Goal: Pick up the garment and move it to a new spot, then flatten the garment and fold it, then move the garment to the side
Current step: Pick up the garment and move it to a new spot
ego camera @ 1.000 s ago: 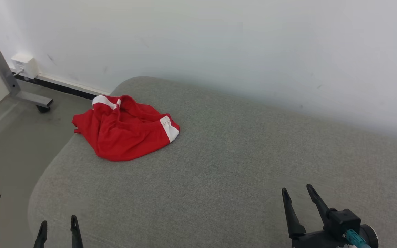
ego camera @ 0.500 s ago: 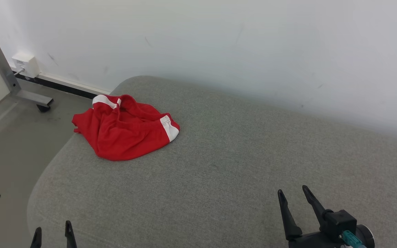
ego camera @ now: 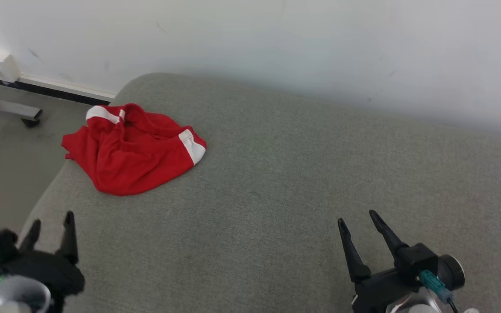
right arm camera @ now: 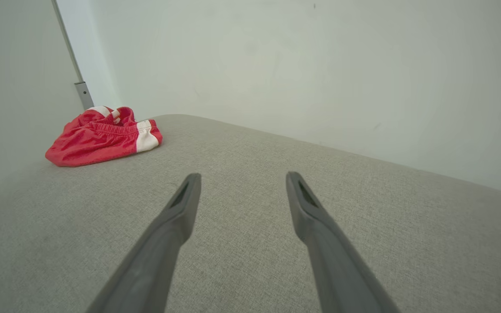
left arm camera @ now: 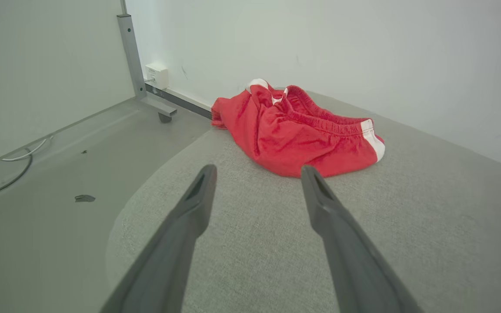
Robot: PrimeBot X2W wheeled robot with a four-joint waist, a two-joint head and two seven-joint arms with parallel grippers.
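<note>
A crumpled pair of red mesh shorts with white side stripes and a gathered elastic waistband (ego camera: 131, 150) lay near the far left corner of the padded grey fabric surface (ego camera: 276, 195), close to the white wall (ego camera: 276, 43). Its left corner reached the rounded rim and may have lapped over it. Both arms waited short of it. The left pincer (ego camera: 51, 221) hung released and empty at the near left rim, aimed at the heap in its wrist view (left arm camera: 258, 169). The right pincer (ego camera: 357, 217) was just as spread and empty, and well apart from the cloth.

The main risk seemed to be the rim. A low push from the left fingers (left arm camera: 198, 204) might have slid the loose cloth toward the grey floor (ego camera: 7, 174) instead of gathering it. A shallow pinch could have taken one layer only, so that the shorts would unfurl and trail on the lift. A deep one could have snagged the upholstery weave. The right arm faced a long reach across the surface.

The heap's long axis ran along the waistband, from the white stripe at the far left to the white stripe at the right, a little skewed toward the robot. The waistband faced the wall and the legs apparently pointed back at the robot, though the folds hid the hems.
</note>
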